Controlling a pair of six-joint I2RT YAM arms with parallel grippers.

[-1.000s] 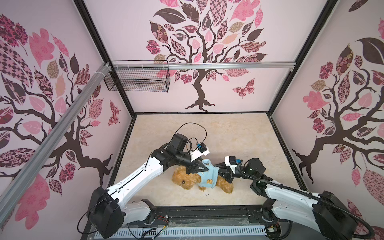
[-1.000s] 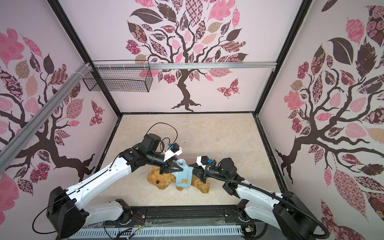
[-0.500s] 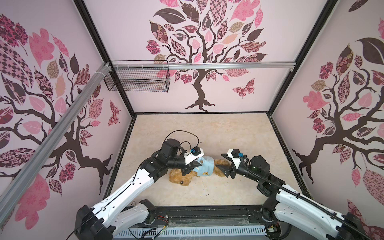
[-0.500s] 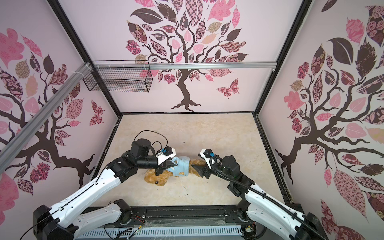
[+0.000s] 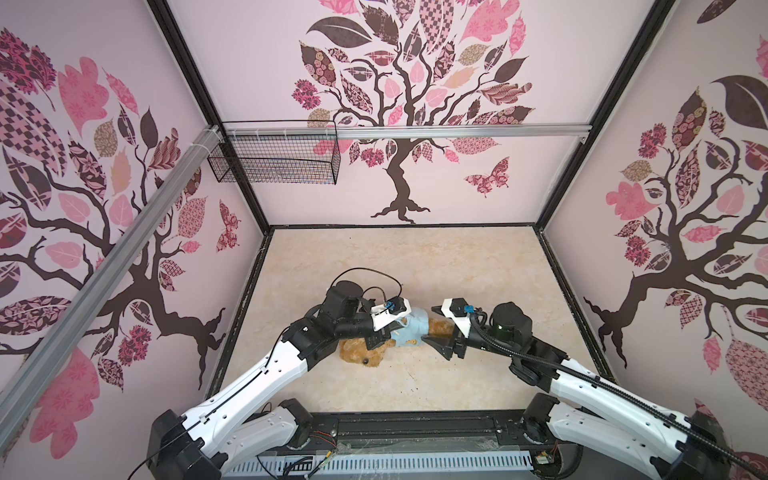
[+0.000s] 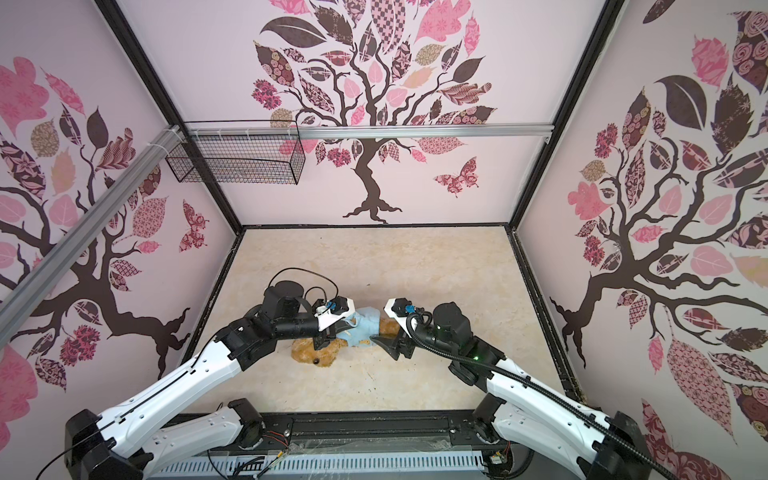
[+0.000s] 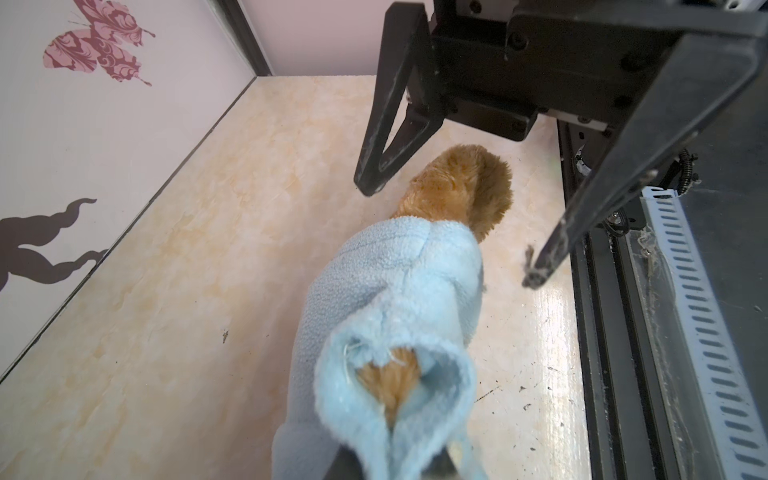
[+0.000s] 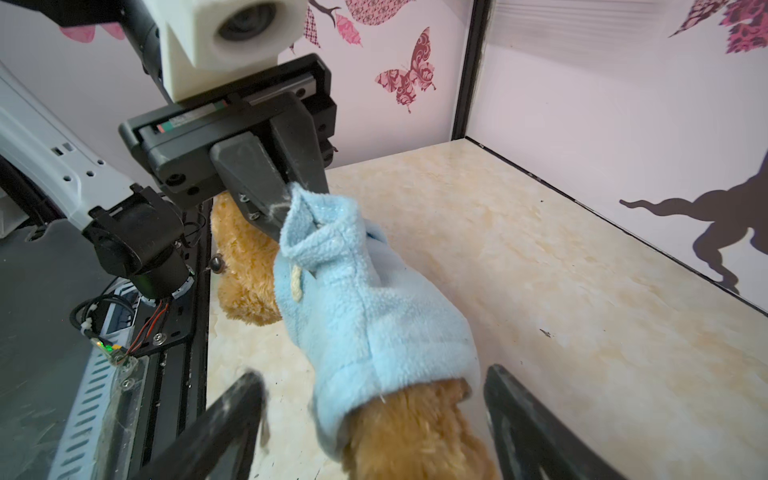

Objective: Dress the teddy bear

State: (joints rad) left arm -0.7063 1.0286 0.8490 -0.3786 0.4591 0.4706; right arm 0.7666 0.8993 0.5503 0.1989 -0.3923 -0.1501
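Observation:
The teddy bear (image 5: pixel 360 354) (image 6: pixel 312 351) lies on the marble floor with its head toward the left. A light-blue shirt (image 5: pixel 413 326) (image 6: pixel 365 328) covers its trunk. My left gripper (image 5: pixel 379 338) (image 6: pixel 328 337) is shut on the shirt's sleeve edge; in the right wrist view its fingers (image 8: pixel 266 183) pinch that fabric (image 8: pixel 316 216). My right gripper (image 5: pixel 436 326) (image 6: pixel 384 329) (image 8: pixel 374 419) stands open, one finger on each side of the bear's legs (image 8: pixel 415 432) (image 7: pixel 461 187), below the shirt's hem (image 7: pixel 395 291).
A black wire basket (image 5: pixel 274 158) hangs on the back rail at the left. The black base rail (image 5: pixel 415 424) and a white slotted cable duct (image 7: pixel 698 316) run along the floor's front edge. Patterned walls close in three sides.
The right gripper has opened and let go at the bear's lower end. Both grippers and the bear have moved back from the front edge. The left gripper keeps its pinch on the shirt.

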